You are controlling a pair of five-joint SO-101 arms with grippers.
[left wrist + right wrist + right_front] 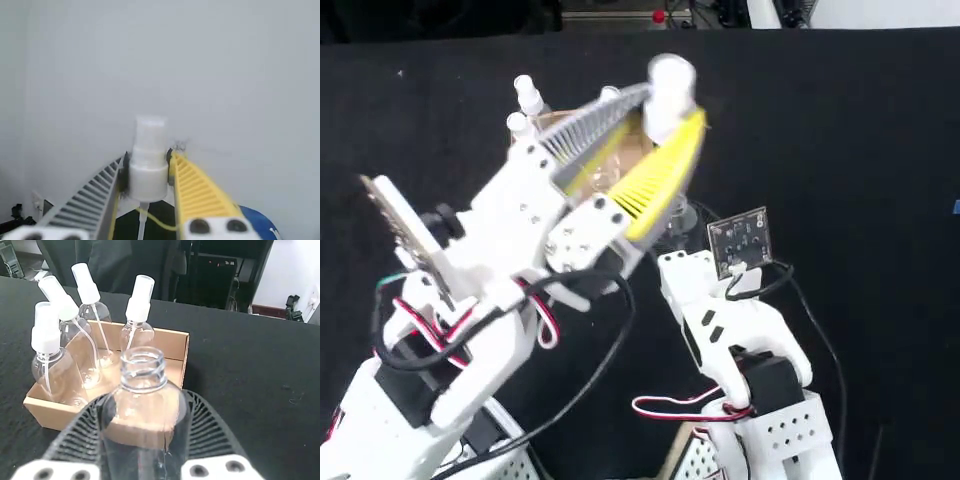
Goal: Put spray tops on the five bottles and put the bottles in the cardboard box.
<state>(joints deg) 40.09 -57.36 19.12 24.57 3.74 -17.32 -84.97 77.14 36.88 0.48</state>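
Left jaws clamp a spray top (149, 160) by its collar, raised over the box (172, 342). Right jaws grip an uncapped bottle (144, 405) upright, just beside the box, which holds four capped bottles (135, 315).

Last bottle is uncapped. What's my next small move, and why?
Probably lower the left jaws so the spray top feeds its tube into the open bottle held in the right jaws; four capped bottles already stand in the cardboard box.
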